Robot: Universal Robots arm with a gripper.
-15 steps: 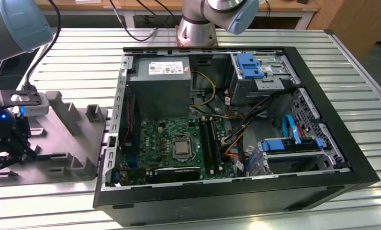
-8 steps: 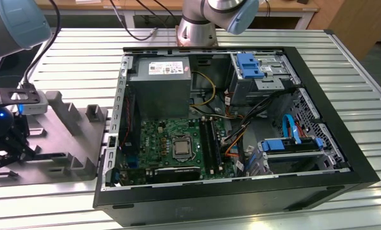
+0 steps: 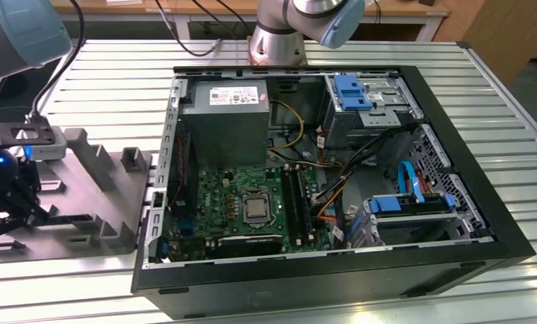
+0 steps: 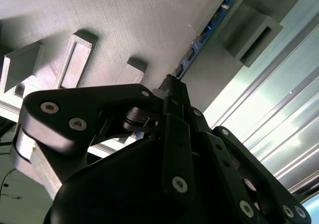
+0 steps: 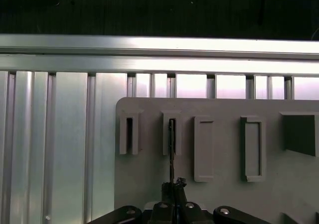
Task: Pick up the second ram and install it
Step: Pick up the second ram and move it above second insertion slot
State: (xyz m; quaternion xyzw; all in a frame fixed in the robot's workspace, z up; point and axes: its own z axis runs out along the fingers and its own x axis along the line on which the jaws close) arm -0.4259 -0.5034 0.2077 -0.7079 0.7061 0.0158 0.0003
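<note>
1. Our gripper (image 5: 173, 185) is drawn narrow, apparently pinching the ram near its middle.
2. The ram runs edge-on straight out from the gripper, its far end seated in a slot (image 5: 165, 134) of the grey holder (image 5: 224, 149).
3. We judge the pick-up is in hand: gripped, not yet lifted. Freeing it calls for a straight pull along the slot, no twist.
4. Well away from the gripper, the board (image 3: 228, 189) lies in the open case (image 3: 341, 278).
</note>
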